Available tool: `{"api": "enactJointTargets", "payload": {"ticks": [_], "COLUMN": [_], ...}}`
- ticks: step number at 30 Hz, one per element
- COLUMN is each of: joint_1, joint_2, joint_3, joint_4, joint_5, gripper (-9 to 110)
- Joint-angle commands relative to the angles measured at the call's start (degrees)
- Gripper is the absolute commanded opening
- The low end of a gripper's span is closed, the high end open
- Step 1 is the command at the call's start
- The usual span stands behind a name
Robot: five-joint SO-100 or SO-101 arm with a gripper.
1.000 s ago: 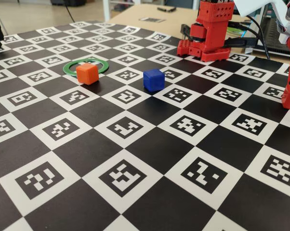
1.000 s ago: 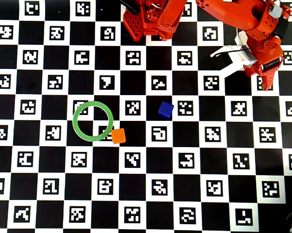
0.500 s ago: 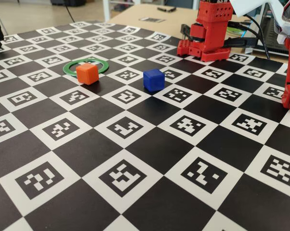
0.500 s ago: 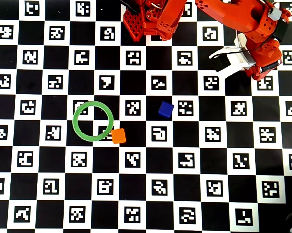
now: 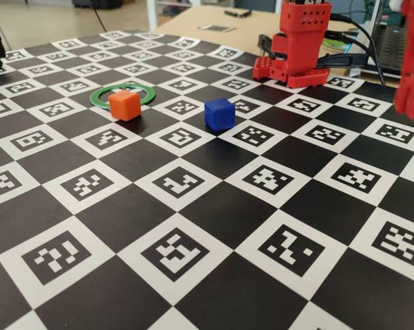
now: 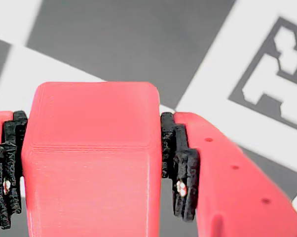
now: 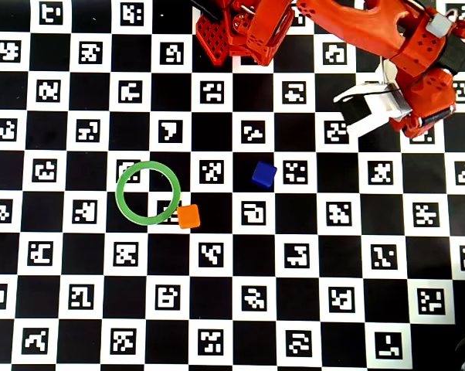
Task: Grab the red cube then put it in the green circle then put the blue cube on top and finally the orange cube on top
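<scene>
Red plastic fills the wrist view: the small deep-red cube with rounded edges (image 6: 92,158) sits squeezed between the black pads (image 6: 180,165) of the red two-finger gripper (image 6: 92,173), low in the frame, above the checkered board (image 6: 138,39). It looks hard, light and a bit slick, so holding its flat sides seems best. In the overhead view the thin green ring (image 7: 124,207) lies left of centre, the orange cube (image 7: 188,216) touching its lower right edge, the blue cube (image 7: 264,174) farther right.

overhead looks straight down; fixed view low, oblique; both share checkered board (image 7: 217,309); wrist close.
</scene>
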Motion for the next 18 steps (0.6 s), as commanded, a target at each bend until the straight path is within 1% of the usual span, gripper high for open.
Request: {"api": "enactJointTargets", "payload": {"ticks": [1,3,7,9,12,15,18], "joint_1": [12.6,20.0,35.9,44.1,55.1,64.3,71.2], "joint_2": [7.5,9.2,11.2,11.2,10.5,8.7,7.2], "joint_3": [-5.4,-4.9,-4.7,-5.9,-7.9,-10.3,-11.0], "joint_4": [5.7,7.3,9.3,10.0,10.1,10.1,9.7], "joint_5": [-9.9,-16.2,-22.7,-29.8,-35.4,-40.3,-44.3], "gripper": [7,6,6,5,5,5,5]}}
